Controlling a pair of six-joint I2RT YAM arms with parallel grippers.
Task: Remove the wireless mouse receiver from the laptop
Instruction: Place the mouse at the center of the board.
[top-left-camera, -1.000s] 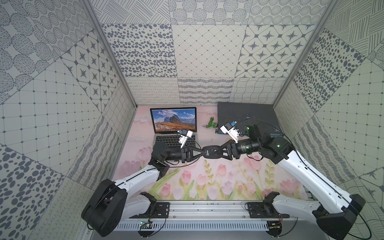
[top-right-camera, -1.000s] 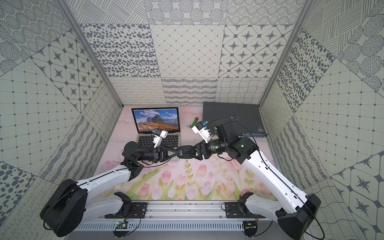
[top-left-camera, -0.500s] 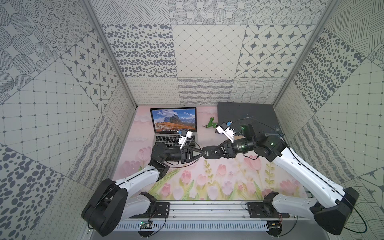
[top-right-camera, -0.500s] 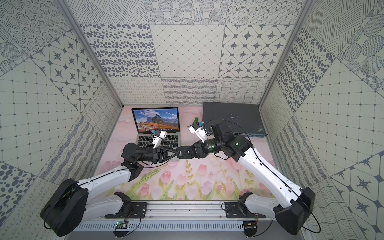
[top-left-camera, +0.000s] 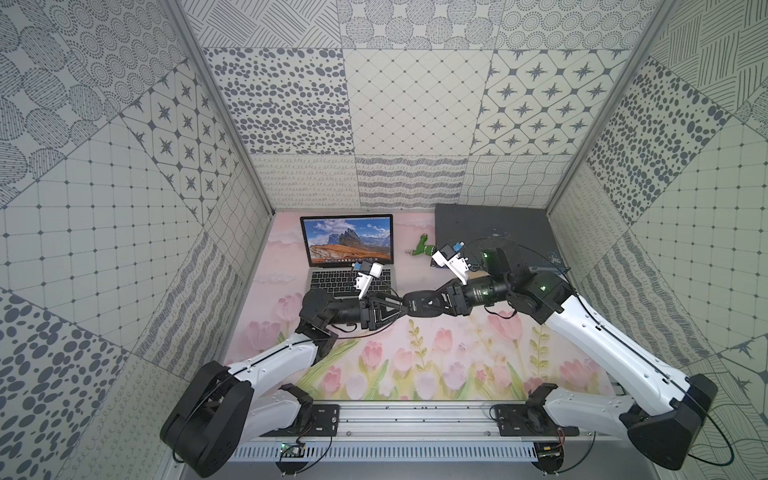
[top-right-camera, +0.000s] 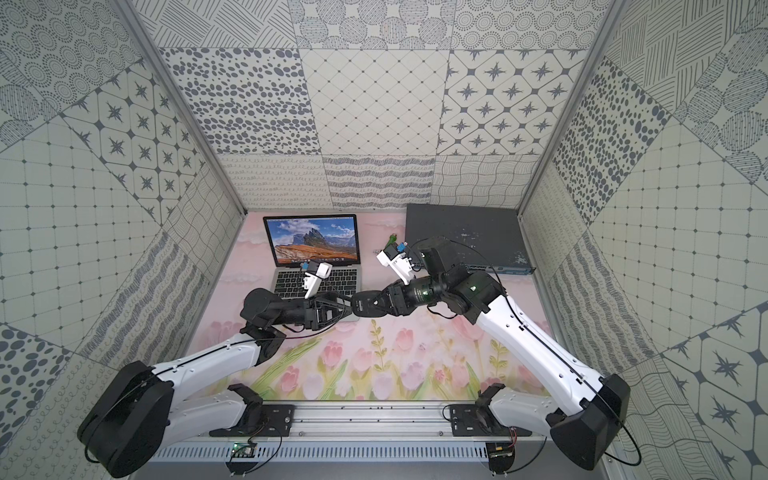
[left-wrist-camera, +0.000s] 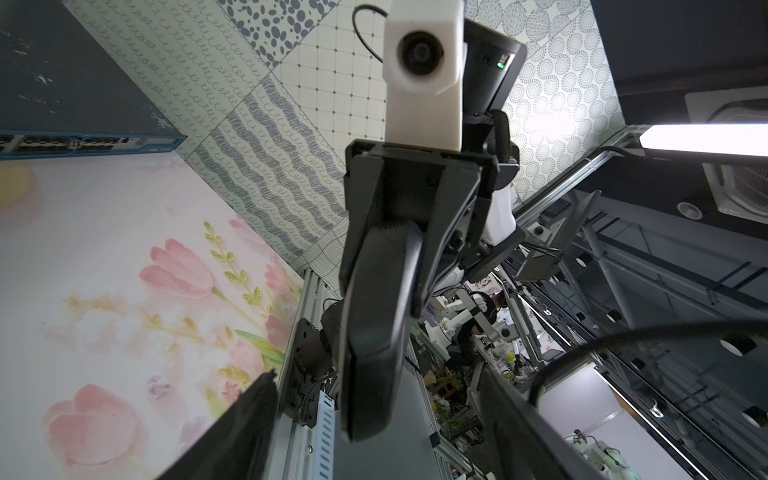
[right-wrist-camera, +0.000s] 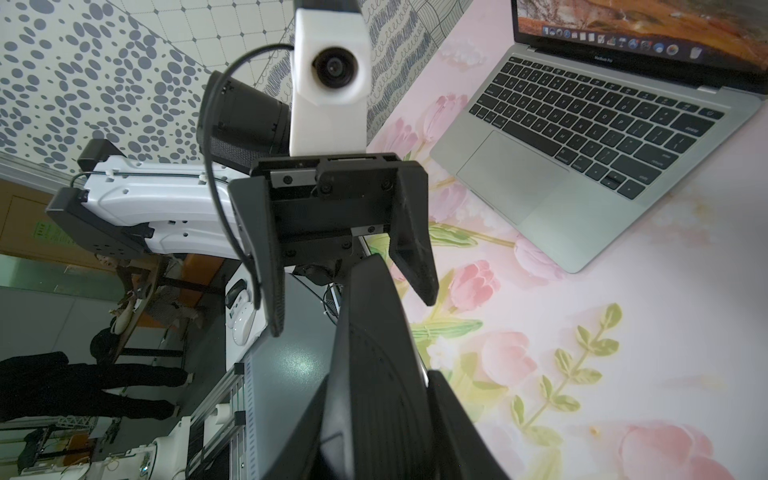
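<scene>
Above the middle of the desk (top-left-camera: 457, 353), just in front of the laptop (top-left-camera: 347, 243): both arms tip to tip. Left gripper (top-left-camera: 397, 308), as seen from the right wrist: spread wide, fingers (right-wrist-camera: 415, 249) standing clear on either side of the nose of a black oval mouse (left-wrist-camera: 374, 311), no contact visible. Right gripper (left-wrist-camera: 382, 299), as seen from the left wrist: pinching that mouse by its flanks, off the desk, its free end reaching between the left fingers.

Toward the back left of the desk: the laptop, lid open, mountain wallpaper lit, keys and trackpad uncovered. Wireless mouse receiver: too small to pick out in any view, so impossible to tell whether plugged in.

At the back right: a flat dark grey network switch (top-left-camera: 490, 232). Between it and the laptop, on the desk: a green-and-white plug (top-left-camera: 424, 249).
</scene>
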